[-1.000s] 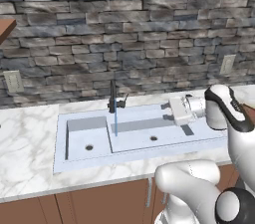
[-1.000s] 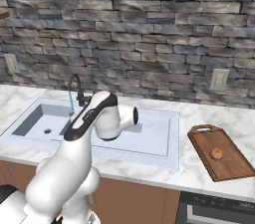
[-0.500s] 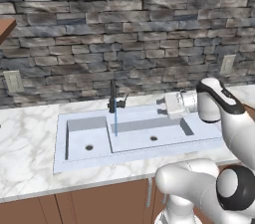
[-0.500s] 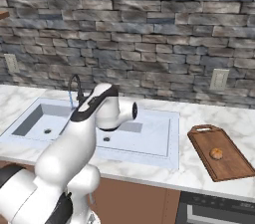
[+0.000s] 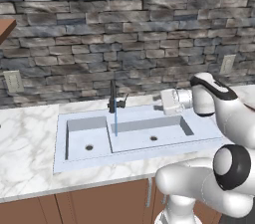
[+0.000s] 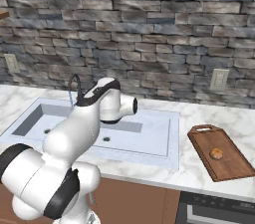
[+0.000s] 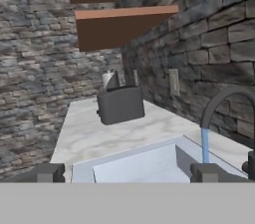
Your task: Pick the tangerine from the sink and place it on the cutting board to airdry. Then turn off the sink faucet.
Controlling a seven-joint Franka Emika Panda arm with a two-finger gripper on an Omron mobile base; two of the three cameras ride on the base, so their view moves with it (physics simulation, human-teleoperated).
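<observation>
Swung left since the earlier frame, the gripper now hangs over the sink, jaws spread wide and empty. Well to the right, the tangerine rests on the cutting board. Water runs from the faucet.

Glossy white rounded arm segments with dark joint bands.

wall: grey stone, 12 o'clock | counter: white marble | outlets: on wall, 9 and 3 o'clock | toaster: dark, on counter, centre | shelf: brown, 12 o'clock above toaster | cabinets: brown, 6 o'clock
</observation>
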